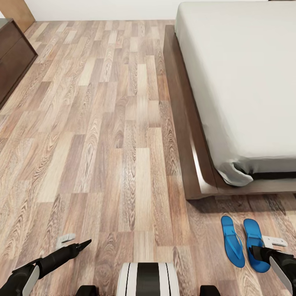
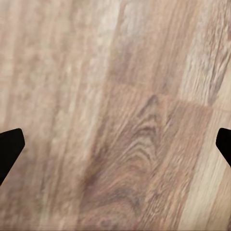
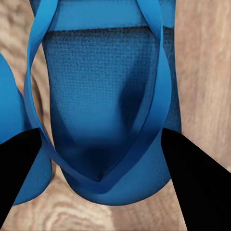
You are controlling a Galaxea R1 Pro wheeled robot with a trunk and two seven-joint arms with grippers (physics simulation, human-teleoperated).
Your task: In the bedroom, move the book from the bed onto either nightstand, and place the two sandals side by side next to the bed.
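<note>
Two bright-blue sandals lie side by side on the wood floor just off the bed's foot corner, the left sandal [image 1: 232, 241] and the right sandal [image 1: 254, 242]. My right gripper [image 1: 266, 246] is open over the right sandal [image 3: 103, 96], its dark fingers [image 3: 197, 183] on either side of it. The other sandal [image 3: 9, 106] shows at the edge of that view. My left gripper [image 1: 74, 242] hangs open over bare floor planks [image 2: 125, 120]. The bed [image 1: 246, 82] has a light-grey mattress on a dark-brown frame [image 1: 193, 156]. The book and the nightstand are out of view.
A dark-brown cabinet [image 1: 12, 53] stands against the far left, with a wooden door [image 1: 18, 12] behind it. Wood-plank floor [image 1: 102, 123] stretches between the cabinet and the bed. My base [image 1: 148, 279] shows at the bottom centre.
</note>
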